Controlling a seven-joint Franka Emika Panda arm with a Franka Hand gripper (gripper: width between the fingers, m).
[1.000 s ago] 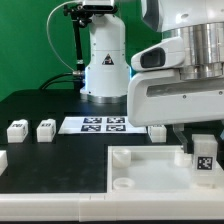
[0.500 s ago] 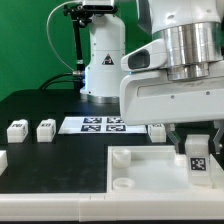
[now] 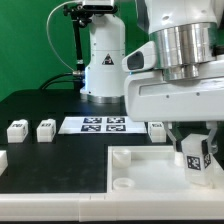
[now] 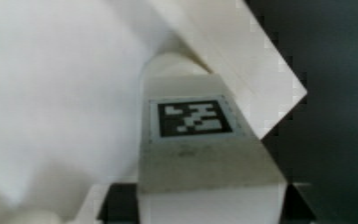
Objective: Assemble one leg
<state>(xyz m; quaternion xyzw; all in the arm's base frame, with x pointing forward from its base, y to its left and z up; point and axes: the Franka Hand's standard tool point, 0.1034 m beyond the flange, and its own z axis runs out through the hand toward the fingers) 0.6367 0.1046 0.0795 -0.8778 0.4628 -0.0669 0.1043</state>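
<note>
Exterior view's right: a small white tagged plastic leg (image 3: 196, 158) is clamped near-upright in the pincer (image 3: 195, 148), over the large white tray (image 3: 140, 172).

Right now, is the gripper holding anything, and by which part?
Yes. The gripper holds one leg, pinched at the sides of its upper end between the two fingers, with its tagged face showing between them.
</note>
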